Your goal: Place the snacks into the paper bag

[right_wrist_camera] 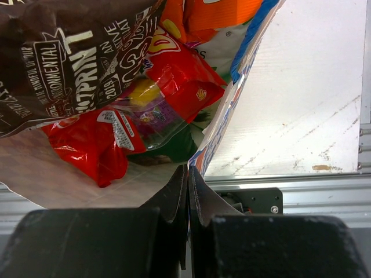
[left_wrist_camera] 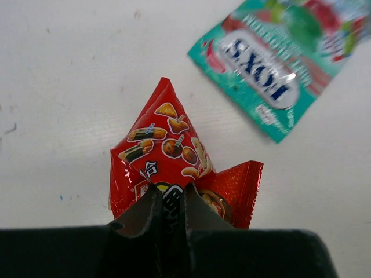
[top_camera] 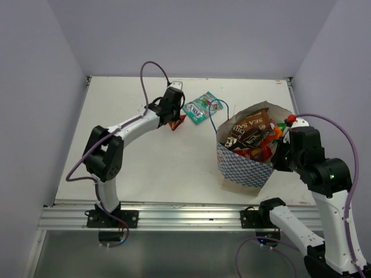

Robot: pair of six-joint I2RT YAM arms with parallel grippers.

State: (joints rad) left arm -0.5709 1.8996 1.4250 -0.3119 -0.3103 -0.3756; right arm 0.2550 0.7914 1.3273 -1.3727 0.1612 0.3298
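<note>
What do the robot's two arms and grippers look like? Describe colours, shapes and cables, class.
The left arm and right arm have white tube links joined by chunky black joints. A thin purple cable loops along each. The left gripper and right gripper are matte black and taper to points. A small green light glows on the right arm.

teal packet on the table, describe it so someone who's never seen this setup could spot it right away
Find the white paper bag with chequered sides on the right of the table. Just left of it, towards the back, a flat teal packet lies loose. Unlike the red packet beside it, pinched in the left gripper, it is untouched and carries a white label.
</note>
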